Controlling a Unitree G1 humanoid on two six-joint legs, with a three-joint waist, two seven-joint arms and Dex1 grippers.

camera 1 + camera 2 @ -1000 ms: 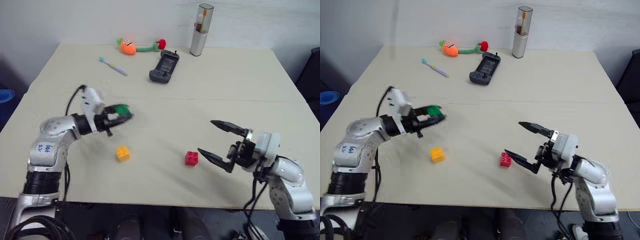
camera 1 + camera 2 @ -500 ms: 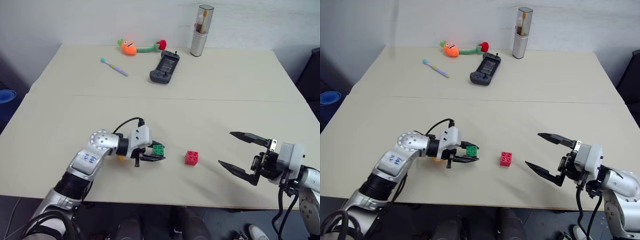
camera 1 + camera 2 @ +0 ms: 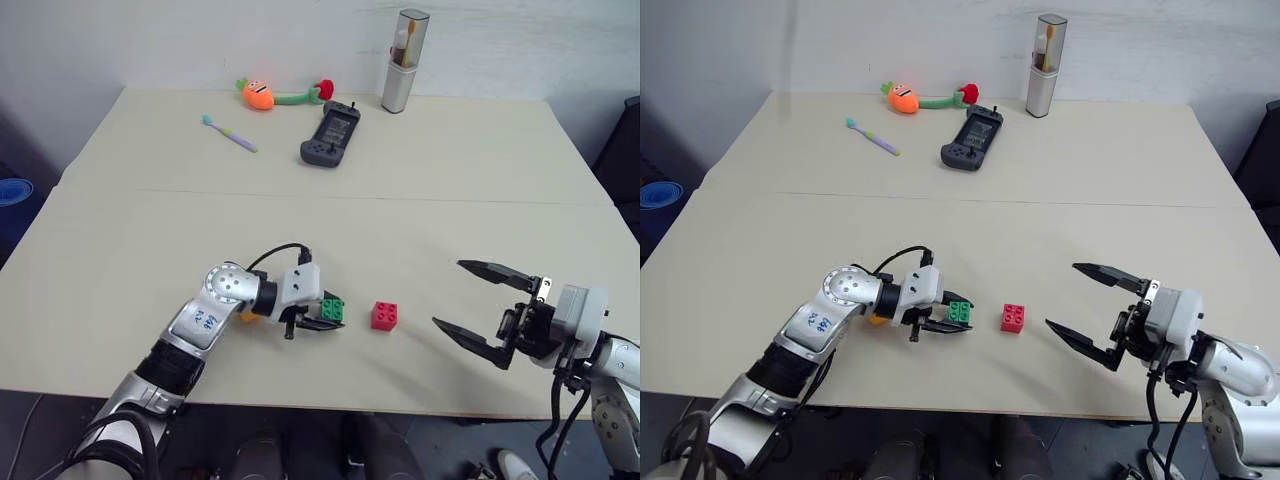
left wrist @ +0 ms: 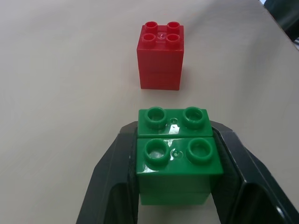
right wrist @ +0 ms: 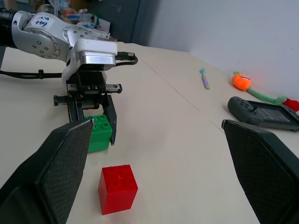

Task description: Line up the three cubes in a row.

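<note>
Left tool (image 3: 330,315) | green cube (image 3: 333,307) carried closer | red cube (image 3: 384,315)

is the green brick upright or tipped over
Upright: in the left wrist view the green brick shows its studs facing up, gripped between the left gripper fingers, near the red brick.

Beige table (image 3: 450,180), red cube (image 3: 384,315), toothbrush (image 3: 228,132), game controller (image 3: 329,134), carrot toy (image 3: 256,93), grey case (image 3: 403,46)

Yellow-orange brick (image 3: 243,316) mostly behind left arm
</note>
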